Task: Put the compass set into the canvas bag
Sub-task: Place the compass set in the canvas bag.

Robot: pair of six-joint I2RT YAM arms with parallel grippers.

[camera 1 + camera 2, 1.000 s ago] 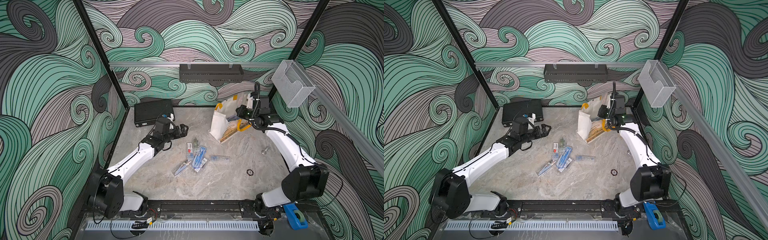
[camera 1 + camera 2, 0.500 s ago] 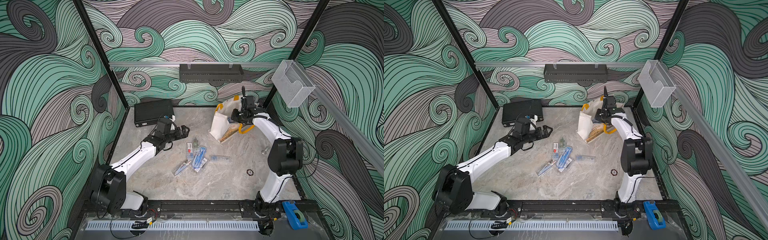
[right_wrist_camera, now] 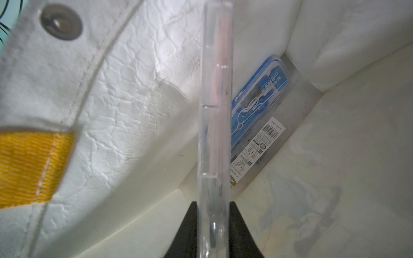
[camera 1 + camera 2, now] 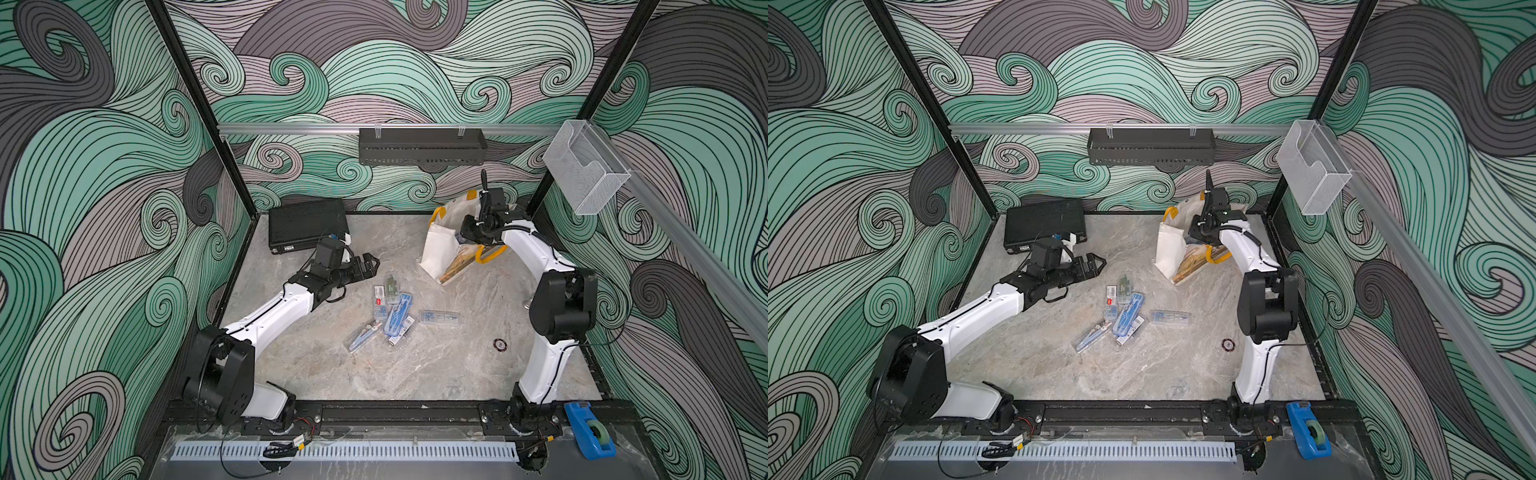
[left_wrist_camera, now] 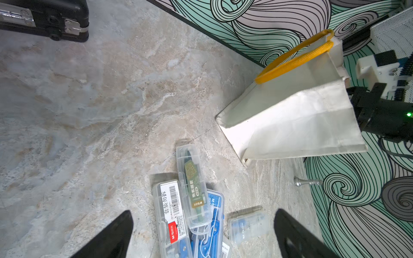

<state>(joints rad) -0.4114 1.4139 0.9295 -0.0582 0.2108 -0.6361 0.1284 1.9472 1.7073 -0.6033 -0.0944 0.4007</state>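
the left arm [image 4: 286, 305] stretches low from its base toward the middle, forearm near level. the left gripper [image 4: 372, 264] points forward and slightly down, jaws spread wide. the right arm [image 4: 528, 245] rises from its base, bends at the elbow and leans toward the back, wrist tipped down. the right gripper [image 3: 213, 207] pinches a clear case [image 3: 214, 111] edge-on, a finger pressed on each side.
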